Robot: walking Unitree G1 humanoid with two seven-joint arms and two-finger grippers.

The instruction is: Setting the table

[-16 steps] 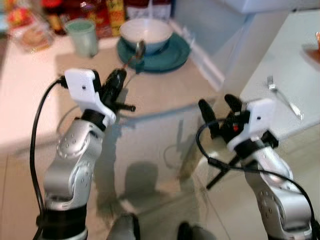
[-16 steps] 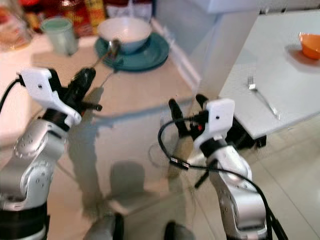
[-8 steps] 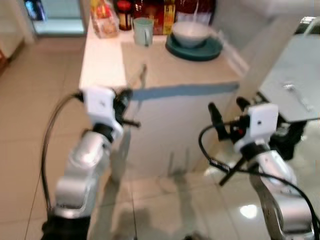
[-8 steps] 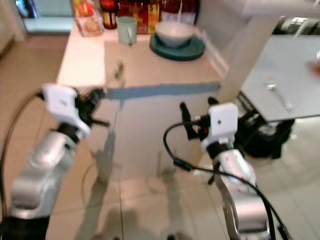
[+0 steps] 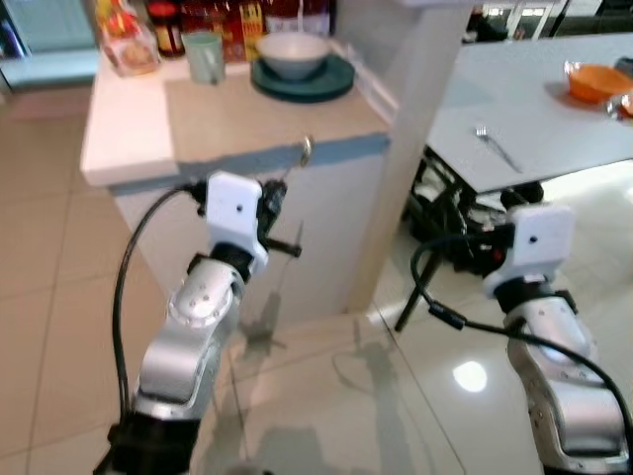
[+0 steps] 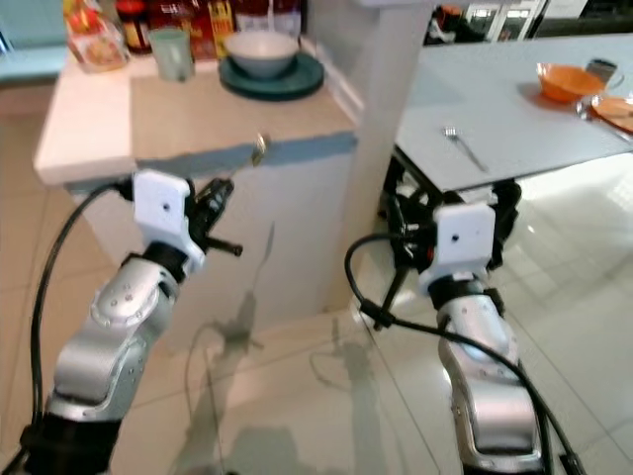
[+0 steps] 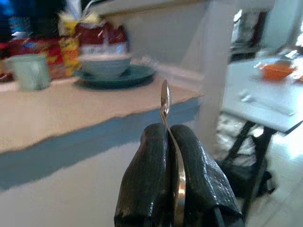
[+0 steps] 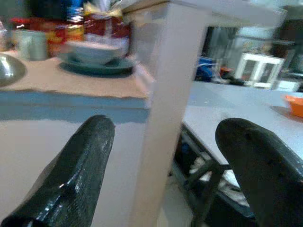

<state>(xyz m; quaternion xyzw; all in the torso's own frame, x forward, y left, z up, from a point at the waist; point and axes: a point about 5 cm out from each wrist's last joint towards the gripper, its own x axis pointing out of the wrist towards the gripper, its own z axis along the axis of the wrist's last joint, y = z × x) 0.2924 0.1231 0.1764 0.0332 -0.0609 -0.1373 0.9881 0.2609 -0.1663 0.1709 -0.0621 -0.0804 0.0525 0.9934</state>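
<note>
One spoon [image 7: 165, 101] points forward, pinched in the left gripper [image 7: 173, 156], bowl end ahead, just short of the counter [image 5: 247, 119]. Dining table [image 6: 514, 109] lies off to the right; right gripper [image 8: 175, 156] hangs agape, nearer it.

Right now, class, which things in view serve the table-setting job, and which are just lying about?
Job things:
spoon in left gripper
fork
white bowl on teal plate
green mug
orange bowl

Lying about:
jars and food packets
</note>
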